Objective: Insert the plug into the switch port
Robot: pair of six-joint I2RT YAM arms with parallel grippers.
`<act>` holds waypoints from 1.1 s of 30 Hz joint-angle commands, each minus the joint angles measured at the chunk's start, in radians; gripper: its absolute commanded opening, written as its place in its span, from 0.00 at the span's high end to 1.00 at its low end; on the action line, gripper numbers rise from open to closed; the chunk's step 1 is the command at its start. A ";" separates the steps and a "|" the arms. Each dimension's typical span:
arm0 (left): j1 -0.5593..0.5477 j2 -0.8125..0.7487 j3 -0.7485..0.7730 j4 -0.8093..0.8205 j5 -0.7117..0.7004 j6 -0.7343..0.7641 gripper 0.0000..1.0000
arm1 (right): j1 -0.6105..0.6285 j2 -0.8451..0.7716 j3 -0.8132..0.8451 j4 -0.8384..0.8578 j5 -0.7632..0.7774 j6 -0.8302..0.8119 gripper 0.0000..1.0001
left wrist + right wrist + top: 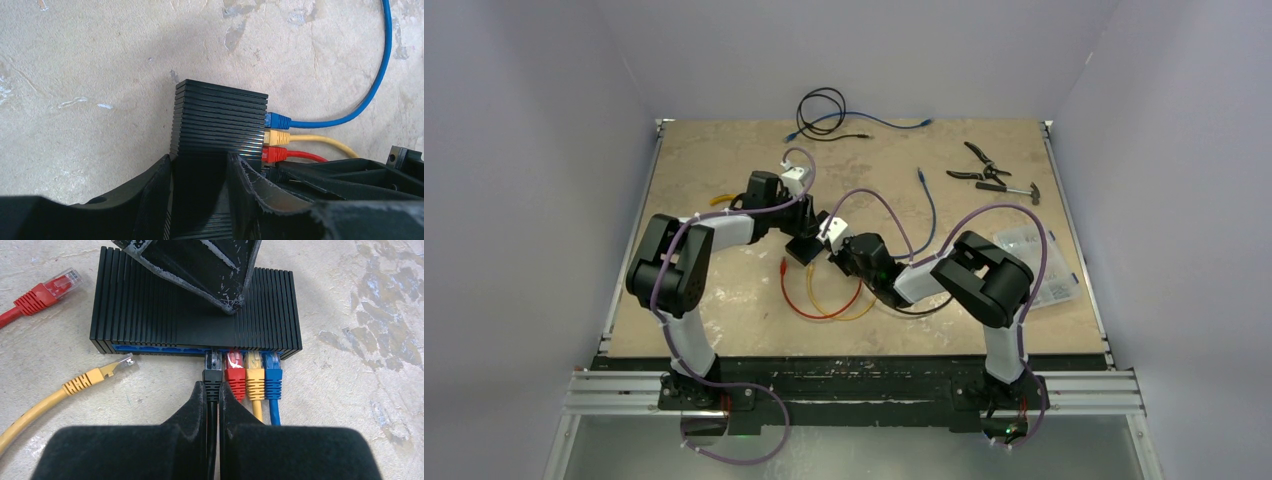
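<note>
The switch is a flat ribbed black box on the table, also in the left wrist view and the top view. My left gripper is shut on the switch, one finger on each side of its body; from the right wrist view its fingers sit on top. My right gripper is shut on the black plug, whose clear tip sits at a port mouth. Red, yellow and blue plugs sit in the ports beside it.
Loose red plug and loose yellow plug lie left of the switch. Red and yellow cable loops lie in front. Pliers and a small hammer lie at back right, coiled cables at the back, a clear plastic case at right.
</note>
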 commanded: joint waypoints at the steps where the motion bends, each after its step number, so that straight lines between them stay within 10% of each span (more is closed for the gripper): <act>1: -0.125 0.010 -0.058 -0.206 0.242 -0.059 0.59 | -0.005 -0.021 0.086 0.301 -0.083 0.004 1.00; 22: -0.163 -0.007 -0.043 -0.281 0.422 0.010 0.60 | -0.037 0.034 0.162 0.291 -0.188 -0.055 1.00; 33: -0.129 -0.005 -0.006 -0.329 0.192 0.045 0.58 | -0.037 -0.054 0.142 0.213 -0.184 -0.036 1.00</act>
